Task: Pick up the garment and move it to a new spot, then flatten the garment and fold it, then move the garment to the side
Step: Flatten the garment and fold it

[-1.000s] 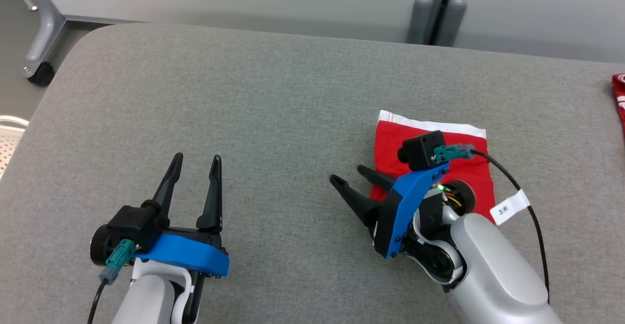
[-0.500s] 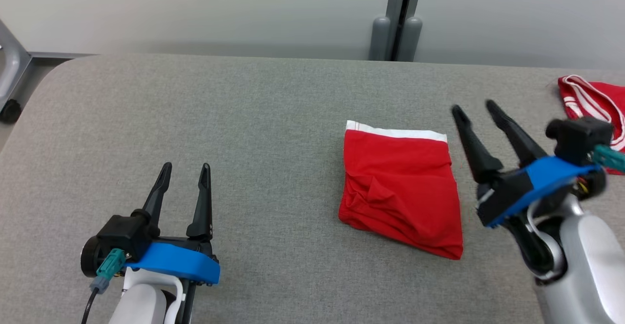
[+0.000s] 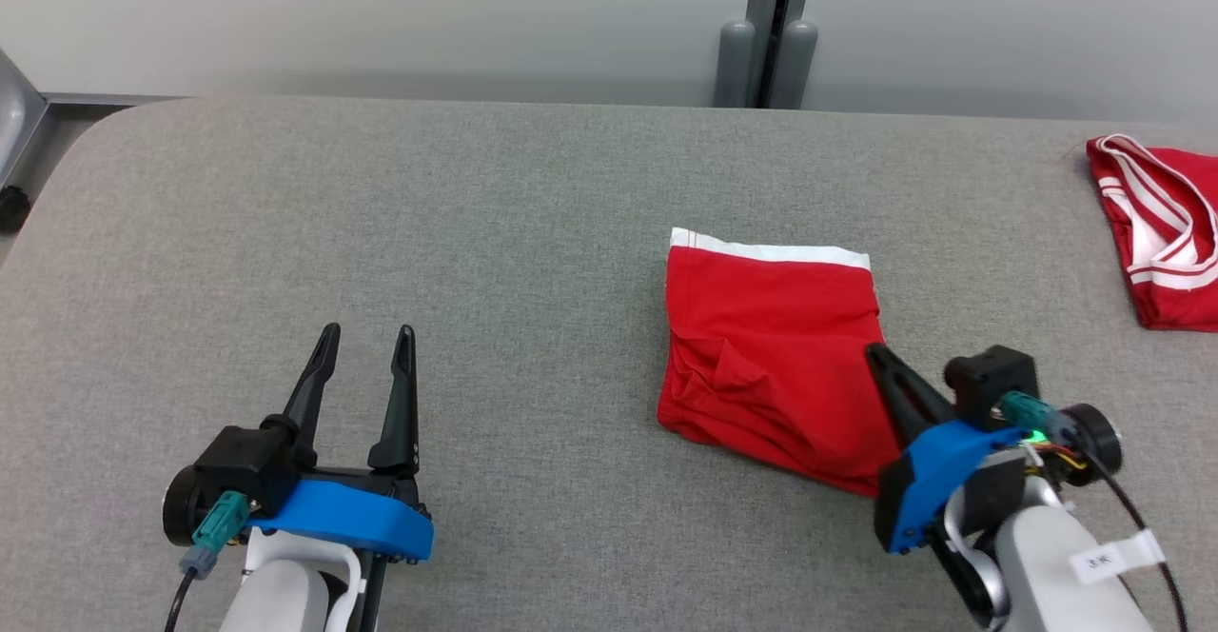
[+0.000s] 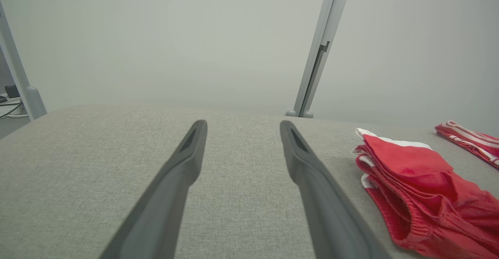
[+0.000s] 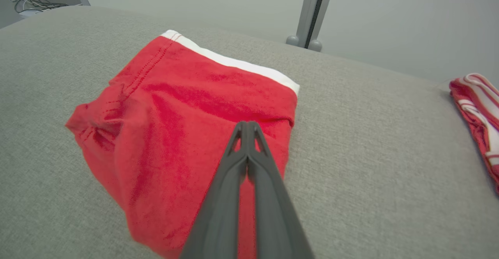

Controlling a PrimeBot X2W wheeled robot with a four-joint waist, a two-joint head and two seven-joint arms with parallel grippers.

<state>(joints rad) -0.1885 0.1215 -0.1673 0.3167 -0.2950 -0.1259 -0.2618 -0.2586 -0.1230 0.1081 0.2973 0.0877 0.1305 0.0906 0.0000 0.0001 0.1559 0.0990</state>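
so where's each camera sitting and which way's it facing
head view: on the head, looking down at the grey fabric table and folded red cloth garment; left gripper, right gripper show
left wrist view: along its open fingers, across the table toward the wall
right wrist view: along its shut fingers, down onto the garment
shared: all see the garment

Two red garments [image 3: 771, 356] [image 3: 1156, 232], two end effectors [image 3: 367, 331] [image 3: 876, 357]

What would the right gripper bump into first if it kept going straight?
Probably the folded red garment: the right gripper points low over its right side. How high it hangs is unclear.
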